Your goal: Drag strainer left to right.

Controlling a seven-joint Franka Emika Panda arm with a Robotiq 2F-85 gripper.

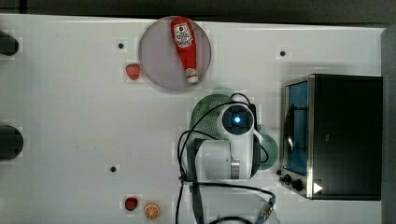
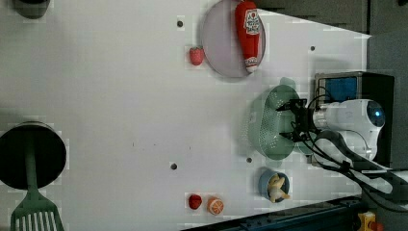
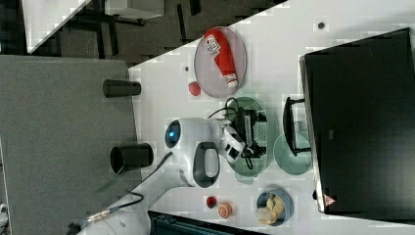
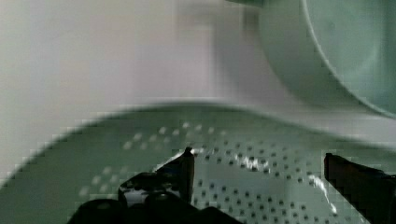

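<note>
The pale green strainer (image 1: 208,112) lies on the white table beside the toaster oven, half covered by my arm in the top view. From the left view, the strainer (image 2: 269,130) has my gripper (image 2: 294,120) over its inside. Up close, the gripper (image 4: 259,161) is open, its two dark fingers (image 4: 187,163) spread apart above the strainer's perforated floor (image 4: 140,186), inside the rim. Nothing is held between them. The strainer (image 3: 264,129) and gripper (image 3: 252,133) also show in the right view.
A mint-green mug (image 1: 270,149) stands right beside the strainer, against the black toaster oven (image 1: 345,135). A grey-lilac plate (image 1: 156,60) carries a ketchup bottle (image 1: 184,44), with a strawberry (image 1: 133,71) next to it. A blue bowl (image 2: 274,185) and orange slice (image 1: 151,211) lie near the table's edge.
</note>
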